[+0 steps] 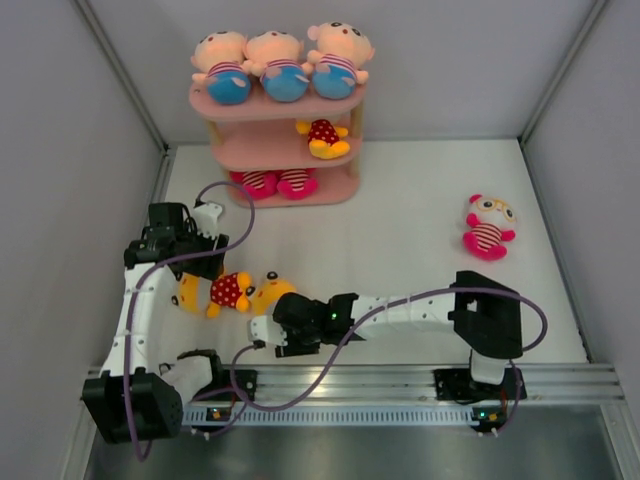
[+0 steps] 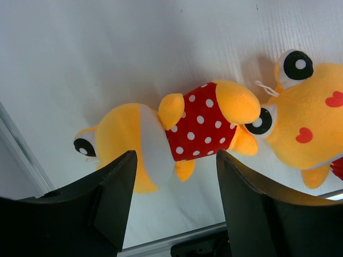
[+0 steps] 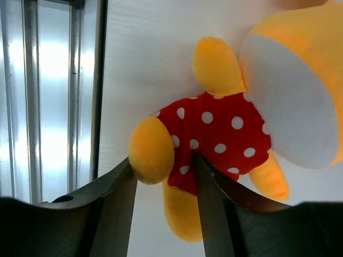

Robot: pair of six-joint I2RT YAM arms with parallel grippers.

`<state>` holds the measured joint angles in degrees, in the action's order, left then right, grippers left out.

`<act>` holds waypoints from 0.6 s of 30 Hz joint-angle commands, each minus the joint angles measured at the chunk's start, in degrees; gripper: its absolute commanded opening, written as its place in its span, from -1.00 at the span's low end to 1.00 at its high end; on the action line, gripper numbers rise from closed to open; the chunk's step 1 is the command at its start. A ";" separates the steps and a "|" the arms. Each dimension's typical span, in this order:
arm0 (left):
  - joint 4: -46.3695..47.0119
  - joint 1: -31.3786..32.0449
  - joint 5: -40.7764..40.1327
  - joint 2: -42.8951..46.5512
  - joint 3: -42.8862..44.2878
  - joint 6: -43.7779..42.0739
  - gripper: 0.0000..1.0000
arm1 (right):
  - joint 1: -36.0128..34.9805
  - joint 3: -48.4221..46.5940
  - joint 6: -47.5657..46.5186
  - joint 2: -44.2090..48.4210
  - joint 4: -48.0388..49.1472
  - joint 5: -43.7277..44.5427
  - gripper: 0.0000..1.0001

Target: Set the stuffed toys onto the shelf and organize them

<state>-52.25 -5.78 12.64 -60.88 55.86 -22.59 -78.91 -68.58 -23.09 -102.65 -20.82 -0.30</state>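
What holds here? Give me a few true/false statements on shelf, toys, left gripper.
1. Three blue-bottomed dolls sit on the shelf's top board. True.
2. The middle board holds two toys. False: one yellow toy only.
3. Two polka-dot toys lie on the table. True.
4. The pink toy at right is shelved. False: it lies on the table.
5. The left gripper is clamped on a toy. False: open above the polka-dot toys.

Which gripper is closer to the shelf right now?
Left. The left gripper hangs off the shelf's front-left corner; the right gripper is farther off, by the table's near edge.
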 commanded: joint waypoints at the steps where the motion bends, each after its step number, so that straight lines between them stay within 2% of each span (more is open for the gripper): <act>1: 1.71 -0.46 0.80 1.12 1.10 0.44 0.33 | -0.36 2.39 0.51 3.59 6.75 -0.24 -0.07; 12: 1.71 -0.37 0.80 0.94 1.10 0.53 0.33 | -0.36 8.02 -4.24 13.17 9.66 -0.85 0.12; 13: 1.71 -0.37 0.72 1.12 1.10 0.53 0.34 | -0.36 8.37 -4.68 13.53 9.66 -0.67 0.17; 15: 1.71 -0.37 0.80 1.29 1.01 0.62 0.33 | -0.45 9.68 -4.86 14.58 10.09 -0.41 0.40; 18: 1.71 -0.37 0.63 1.38 1.01 0.53 0.33 | -0.28 11.44 -4.42 15.55 10.10 -0.15 0.41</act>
<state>-52.25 -5.85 12.64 -60.88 55.86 -22.59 -78.98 -58.72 -27.03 -89.67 -12.86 -0.21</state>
